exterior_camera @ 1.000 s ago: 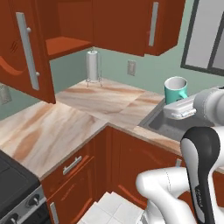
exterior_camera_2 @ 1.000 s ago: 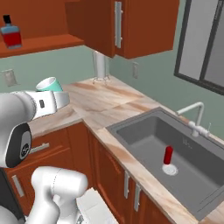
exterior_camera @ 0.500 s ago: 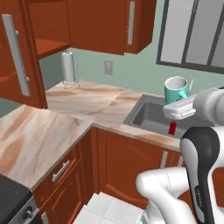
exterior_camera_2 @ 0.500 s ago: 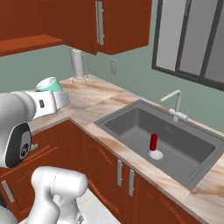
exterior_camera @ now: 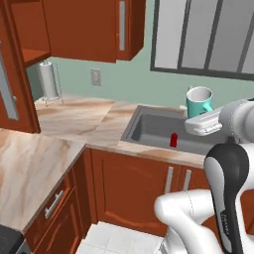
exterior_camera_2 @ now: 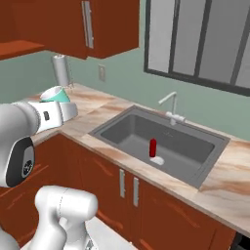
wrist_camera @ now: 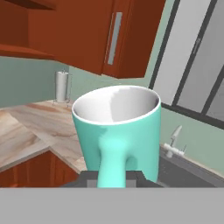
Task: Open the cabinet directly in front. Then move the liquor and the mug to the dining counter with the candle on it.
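Where the marble worktop (exterior_camera: 74,124) turns, a grey sink (exterior_camera_2: 161,141) sits under a window (exterior_camera_2: 205,44).

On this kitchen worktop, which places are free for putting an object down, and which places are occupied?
The marble worktop lies bare between the paper towel holder and the sink, and along its near stretch beside the open cabinet door. A strip right of the sink is bare too. The sink basin holds a small red item; the faucet crowds its back rim.
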